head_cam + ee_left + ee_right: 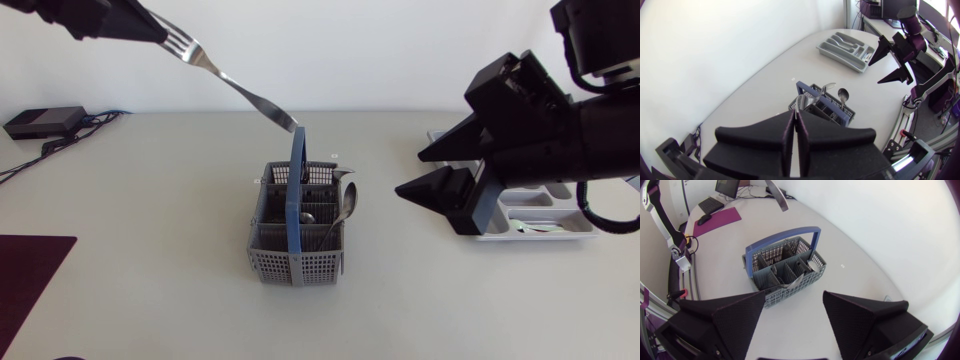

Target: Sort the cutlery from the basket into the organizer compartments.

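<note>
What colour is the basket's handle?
The handle is blue, on a grey mesh basket. It shows best in the right wrist view.

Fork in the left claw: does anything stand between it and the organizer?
Probably yes. The right claw, open, hangs above the table between the basket and the organizer. That seems to put it in the path of the fork held by the left claw. Nothing else visible intervenes.

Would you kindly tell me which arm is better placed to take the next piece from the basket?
Right, I would say: the right gripper is open and faces the basket, whereas the left gripper is shut on a fork high above the table.
</note>
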